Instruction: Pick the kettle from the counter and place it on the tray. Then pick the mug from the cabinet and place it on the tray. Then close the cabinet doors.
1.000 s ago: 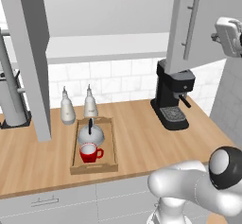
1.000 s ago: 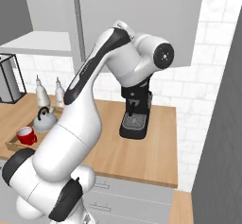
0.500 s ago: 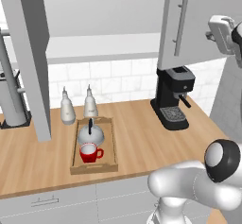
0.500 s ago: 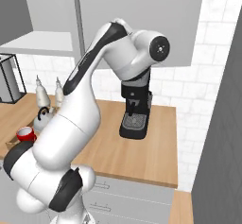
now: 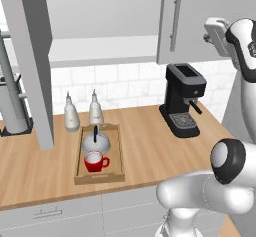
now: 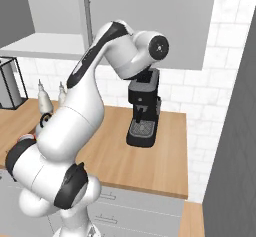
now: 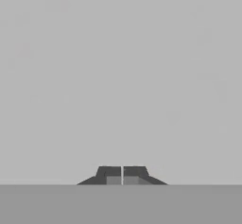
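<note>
The silver-grey kettle (image 5: 96, 141) and the red mug (image 5: 93, 162) both stand inside the light-wood tray (image 5: 119, 151) on the counter (image 5: 150, 148). The cabinet (image 5: 100, 51) shows its pale shelf between two doors. Its left door (image 5: 30, 66) stands wide open. The right door (image 5: 192, 21), with its silver bar handle (image 5: 175, 12), is swung partway across the opening. My gripper (image 5: 207, 36) is high on the right, against that door's outer face. In the hand view the gripper (image 7: 122, 176) is shut, fingertips together, facing a flat grey surface.
A black coffee machine (image 5: 182, 101) stands on the counter under the right door. Two white bottles (image 5: 71, 113) sit behind the tray. A grey cylinder in a black rack (image 5: 12, 101) is at far left. A grey wall panel (image 6: 235, 131) rises on the right.
My hand has moved left, staying against the right door. The door has swung further toward shut, its handle shifting left. Kettle, mug and tray stay put.
</note>
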Available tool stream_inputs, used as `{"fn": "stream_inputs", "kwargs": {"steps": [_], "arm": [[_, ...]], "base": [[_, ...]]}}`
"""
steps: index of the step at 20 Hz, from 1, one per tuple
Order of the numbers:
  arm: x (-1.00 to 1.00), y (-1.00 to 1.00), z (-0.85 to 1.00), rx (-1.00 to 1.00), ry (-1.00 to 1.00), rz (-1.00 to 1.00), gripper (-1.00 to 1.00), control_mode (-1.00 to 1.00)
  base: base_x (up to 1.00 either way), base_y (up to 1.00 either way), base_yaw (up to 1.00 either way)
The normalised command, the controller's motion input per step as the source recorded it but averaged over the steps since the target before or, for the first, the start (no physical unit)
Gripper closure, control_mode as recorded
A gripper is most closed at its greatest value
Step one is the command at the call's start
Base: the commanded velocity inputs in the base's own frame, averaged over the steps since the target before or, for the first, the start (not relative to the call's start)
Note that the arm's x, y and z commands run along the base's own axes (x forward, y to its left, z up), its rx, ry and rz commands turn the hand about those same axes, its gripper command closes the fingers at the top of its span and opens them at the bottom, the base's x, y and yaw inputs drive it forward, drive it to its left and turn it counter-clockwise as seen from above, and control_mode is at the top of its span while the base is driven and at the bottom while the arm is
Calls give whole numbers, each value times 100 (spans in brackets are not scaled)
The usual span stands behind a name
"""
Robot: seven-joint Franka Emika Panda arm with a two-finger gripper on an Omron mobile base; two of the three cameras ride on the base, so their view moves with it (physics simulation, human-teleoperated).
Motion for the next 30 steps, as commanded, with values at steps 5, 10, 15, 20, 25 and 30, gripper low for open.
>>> {"fn": "stream_inputs", "kwargs": {"steps": [5, 10, 15, 20, 25, 30], "arm": [[87, 55, -40, 0, 0, -3, 100, -100], [81, 32, -32, 0, 0, -2, 100, -100], [17, 10, -12, 0, 0, 0, 100, -100], [-41, 8, 0, -1, -2, 2, 100, -100], [-100, 30, 0, -8, -13, 7, 100, -100], [-100, 73, -3, -21, -12, 22, 100, -100]], "base": [[0, 0, 0], [0, 0, 0], [0, 0, 0], [0, 0, 0], [0, 0, 0], [0, 0, 0]]}}
